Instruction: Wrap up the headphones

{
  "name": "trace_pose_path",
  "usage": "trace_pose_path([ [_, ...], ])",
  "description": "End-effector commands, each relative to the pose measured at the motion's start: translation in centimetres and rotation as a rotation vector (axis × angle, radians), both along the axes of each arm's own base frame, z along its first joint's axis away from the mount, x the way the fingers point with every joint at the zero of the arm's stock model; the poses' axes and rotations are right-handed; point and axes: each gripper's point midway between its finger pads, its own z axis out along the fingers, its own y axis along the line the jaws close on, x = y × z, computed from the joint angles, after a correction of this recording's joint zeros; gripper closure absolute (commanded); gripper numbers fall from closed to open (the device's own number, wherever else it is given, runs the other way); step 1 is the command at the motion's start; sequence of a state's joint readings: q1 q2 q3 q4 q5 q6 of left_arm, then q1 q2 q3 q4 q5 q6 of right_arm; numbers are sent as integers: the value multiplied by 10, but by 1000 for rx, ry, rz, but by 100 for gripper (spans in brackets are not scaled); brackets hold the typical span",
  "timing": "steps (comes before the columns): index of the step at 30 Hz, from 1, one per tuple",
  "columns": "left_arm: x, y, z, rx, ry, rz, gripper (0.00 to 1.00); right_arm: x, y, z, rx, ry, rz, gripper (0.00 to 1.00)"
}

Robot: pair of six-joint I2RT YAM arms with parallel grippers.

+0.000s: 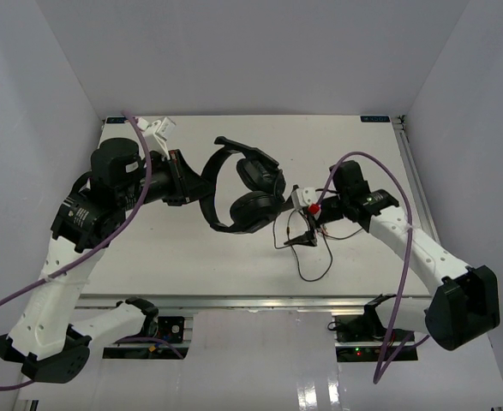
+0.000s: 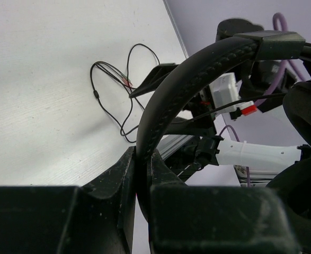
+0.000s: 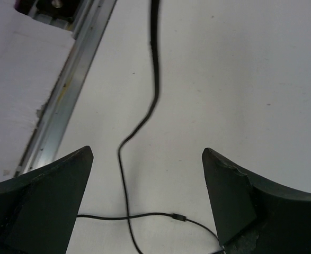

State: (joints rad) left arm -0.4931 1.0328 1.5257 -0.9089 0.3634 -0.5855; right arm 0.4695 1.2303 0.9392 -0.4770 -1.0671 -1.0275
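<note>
1. Black padded over-ear headphones (image 1: 249,193) sit over the matte white counter (image 1: 362,145).
2. The left hand (image 2: 143,172) is clamped on their thin, ribbed, arched headband (image 2: 197,69).
3. Beside the headphones, the right hand (image 3: 147,198) gapes wide over their thin dark cord (image 3: 154,79), which lies looped on the counter.

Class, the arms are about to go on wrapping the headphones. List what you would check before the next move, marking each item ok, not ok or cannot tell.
1. Left end effector clamped on the headband: ok.
2. Right end effector open, holding nothing: ok.
3. Cord lying beneath its open jaws: ok.
4. Cord wound around the headphones: not ok, it lies loose on the table.
5. Cord free of knots: cannot tell.
</note>
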Motion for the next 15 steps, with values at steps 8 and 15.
trace_pose_path([
  [8, -7, -8, 41, -157, -74, -15, 100, 17, 35, 5, 131, 114, -141, 4],
  [15, 0, 7, 64, -231, -114, 112, 100, 8, 38, -17, 124, 150, -123, 18],
])
